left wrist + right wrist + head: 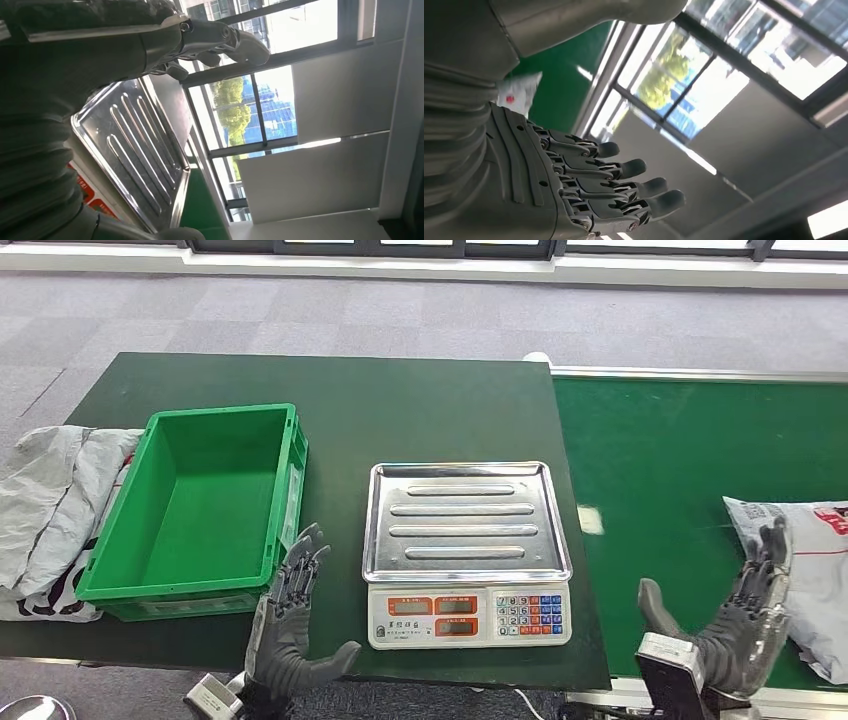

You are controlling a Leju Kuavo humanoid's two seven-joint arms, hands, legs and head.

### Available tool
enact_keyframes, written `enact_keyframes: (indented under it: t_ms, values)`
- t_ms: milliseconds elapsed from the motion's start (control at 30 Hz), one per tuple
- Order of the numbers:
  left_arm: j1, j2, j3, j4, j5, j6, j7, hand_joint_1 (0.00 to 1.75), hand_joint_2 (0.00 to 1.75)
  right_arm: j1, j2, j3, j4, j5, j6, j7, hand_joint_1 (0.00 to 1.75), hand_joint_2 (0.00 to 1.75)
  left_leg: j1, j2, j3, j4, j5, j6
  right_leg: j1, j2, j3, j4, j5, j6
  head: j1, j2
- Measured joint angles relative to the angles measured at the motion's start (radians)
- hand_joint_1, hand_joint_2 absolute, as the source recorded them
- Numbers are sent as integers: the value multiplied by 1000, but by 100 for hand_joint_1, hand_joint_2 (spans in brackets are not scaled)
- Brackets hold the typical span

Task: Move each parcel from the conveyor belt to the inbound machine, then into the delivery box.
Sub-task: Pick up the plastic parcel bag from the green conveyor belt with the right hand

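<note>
A grey-white parcel [805,570] with a red-printed label lies on the green conveyor belt [680,470] at the right edge; the right wrist view catches a corner of the parcel [520,90]. My right hand [735,625] is raised just left of it, fingers spread, holding nothing; its fingers [619,187] look straight and apart. The inbound machine, a scale [465,550] with a bare steel tray [135,150], stands mid-table. The green delivery box [195,510] sits left of it with nothing inside. My left hand [290,625] hovers open between box and scale.
Several grey plastic bags [50,510] are heaped left of the box at the table's edge. The dark green table [330,410] is bare behind the scale. Grey carpet and a window wall lie beyond.
</note>
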Motion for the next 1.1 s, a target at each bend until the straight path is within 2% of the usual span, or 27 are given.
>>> enact_keyframes:
  t_ms: [133,333,500,667,833,933,1100]
  values:
    - [-15,0,0,-3,-2,-14,0,0,175,-58,-67,-32,-7,17,-29,90,0,175,-1,0,0,0,0,0,-1,0,0,0,1,1,0,0]
    - [-21,0,0,-3,-2,-15,0,0,175,-103,-121,-81,-5,5,-19,101,0,175,-1,0,0,0,0,1,-1,0,0,0,1,1,0,0]
    - [-32,0,3,-5,12,-26,0,0,175,-186,-195,-148,59,-25,49,179,0,175,-1,0,0,0,0,1,-1,0,0,0,1,1,0,0]
    - [-53,0,19,-10,33,-45,4,0,175,-306,-302,-261,222,-62,144,203,0,175,-3,-1,0,1,1,3,-3,-1,1,0,2,4,0,0]
    - [-66,0,29,-16,34,-46,7,0,175,-398,-378,-317,405,-45,218,244,0,175,-3,-1,0,1,1,4,-3,-1,1,0,3,4,0,0]
    - [-73,0,31,-16,34,-47,9,0,175,-496,-434,-320,606,15,297,302,0,175,-4,-1,0,1,1,4,-3,-1,1,0,3,4,0,0]
    - [-75,0,34,-16,34,-46,10,0,175,-652,-513,-310,942,71,335,317,0,175,-4,-4,-1,1,2,5,-4,-5,1,0,3,4,0,0]
